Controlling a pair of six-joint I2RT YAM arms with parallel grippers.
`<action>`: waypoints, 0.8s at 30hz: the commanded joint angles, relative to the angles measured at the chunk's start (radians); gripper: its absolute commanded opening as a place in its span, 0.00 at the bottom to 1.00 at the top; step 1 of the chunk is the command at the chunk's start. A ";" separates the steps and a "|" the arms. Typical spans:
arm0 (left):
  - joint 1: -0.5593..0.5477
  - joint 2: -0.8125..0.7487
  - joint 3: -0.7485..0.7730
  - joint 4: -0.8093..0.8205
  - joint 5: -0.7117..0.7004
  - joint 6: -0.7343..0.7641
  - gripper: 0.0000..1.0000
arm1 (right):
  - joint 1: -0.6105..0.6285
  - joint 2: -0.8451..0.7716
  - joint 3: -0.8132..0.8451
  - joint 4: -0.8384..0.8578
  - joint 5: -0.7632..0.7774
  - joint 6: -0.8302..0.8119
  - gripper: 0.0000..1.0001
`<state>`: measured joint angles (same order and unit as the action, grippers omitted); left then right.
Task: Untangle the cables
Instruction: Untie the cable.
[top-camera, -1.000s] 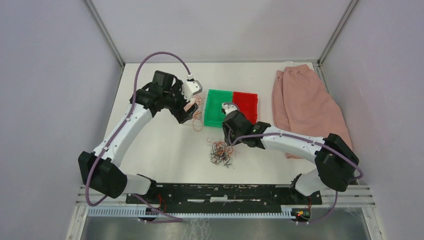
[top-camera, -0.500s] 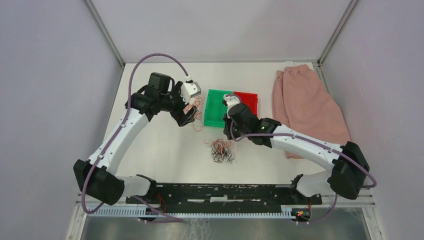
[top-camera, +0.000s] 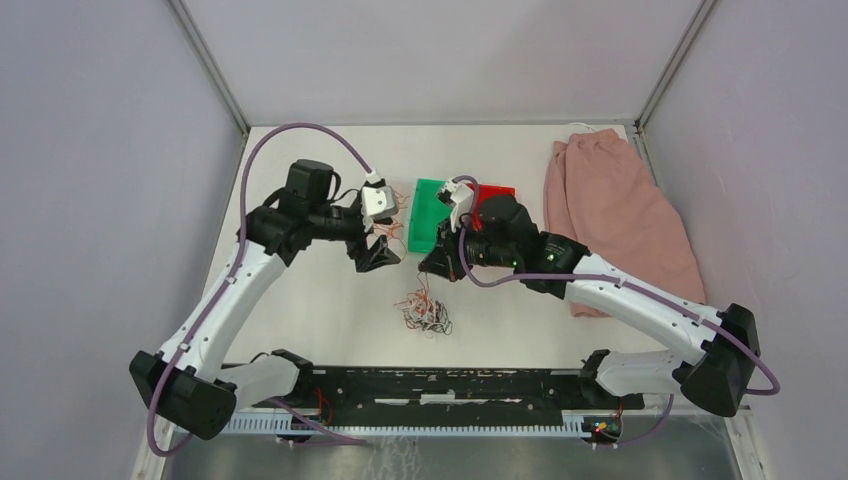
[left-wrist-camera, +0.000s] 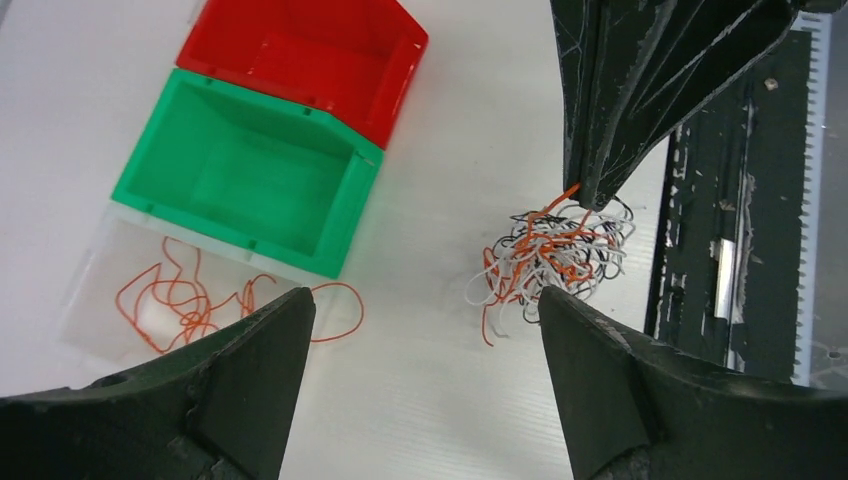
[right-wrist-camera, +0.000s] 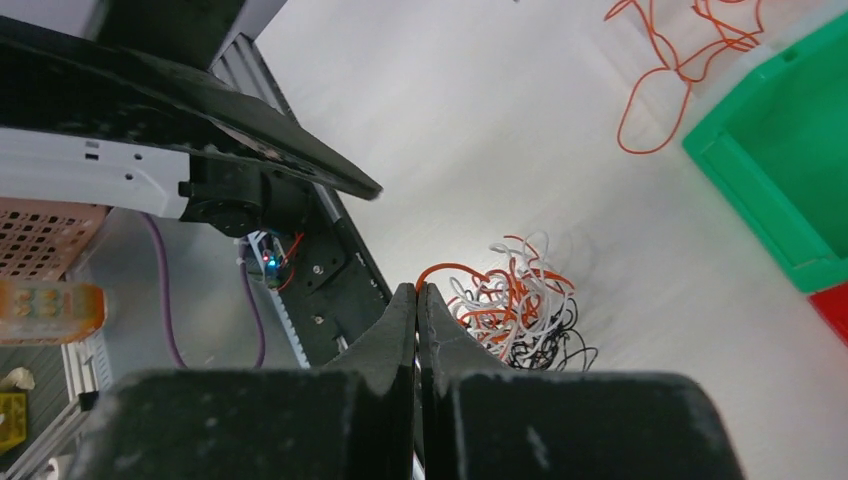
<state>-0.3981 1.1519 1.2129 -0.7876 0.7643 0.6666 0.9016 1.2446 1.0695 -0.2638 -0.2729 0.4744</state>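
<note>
Top view: cables (top-camera: 423, 312) mostly one clump on counter (top-camera: 320, 300); bulk unsorted. Both arms reach inward, claws angled down.
Left wrist: few orange wires (left-wrist-camera: 190, 300) separated beside green bin (left-wrist-camera: 335, 225). Left claw (left-wrist-camera: 425, 300) spread, empty, above counter.
Right wrist: right claw (right-wrist-camera: 418, 292) pressed together, apparently pinching orange strand (right-wrist-camera: 445, 267) at clump edge.

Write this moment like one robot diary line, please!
left end effector: open, empty | right end effector: shut, pinching orange cable | cables: tangled clump on table
</note>
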 joint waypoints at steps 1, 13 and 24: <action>-0.041 0.002 -0.038 0.071 0.059 0.053 0.89 | 0.004 -0.029 0.051 0.079 -0.108 0.006 0.00; -0.137 0.018 -0.083 0.215 0.071 -0.043 0.78 | 0.004 -0.028 0.088 0.121 -0.172 0.013 0.00; -0.158 -0.054 -0.144 0.139 0.144 -0.025 0.60 | 0.004 -0.039 0.083 0.130 -0.163 0.028 0.00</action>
<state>-0.5411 1.1419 1.0870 -0.6395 0.8413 0.6483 0.9028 1.2434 1.1004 -0.2260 -0.4267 0.4870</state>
